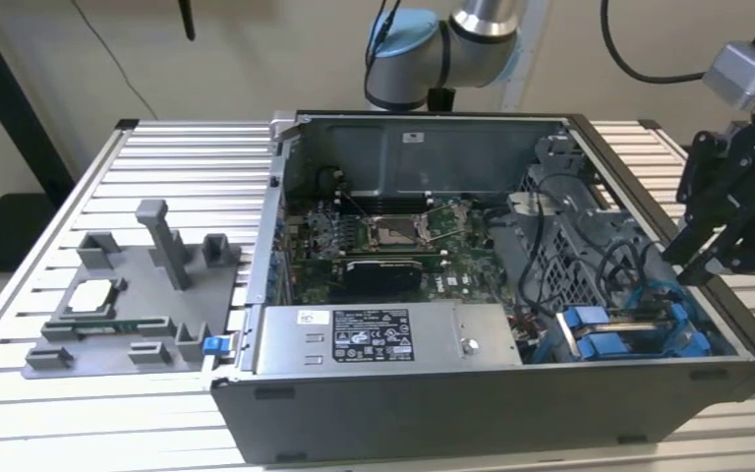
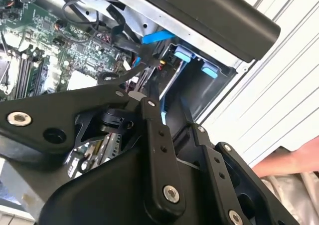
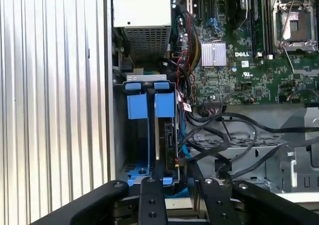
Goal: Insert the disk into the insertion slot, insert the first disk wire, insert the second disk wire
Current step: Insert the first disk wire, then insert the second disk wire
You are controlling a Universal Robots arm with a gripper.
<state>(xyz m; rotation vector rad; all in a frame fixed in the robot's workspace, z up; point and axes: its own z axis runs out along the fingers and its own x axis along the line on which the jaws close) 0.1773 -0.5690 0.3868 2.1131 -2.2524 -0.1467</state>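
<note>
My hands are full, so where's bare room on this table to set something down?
Bare slats of the table lie beyond the grey fixture, at the exterior view's left, and along the front edge before it. Crowded: the computer case, most by the blue drive carriers.

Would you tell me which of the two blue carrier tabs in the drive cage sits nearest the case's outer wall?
The blue tab directly beside the case wall; the other tab borders the cables instead.
</note>
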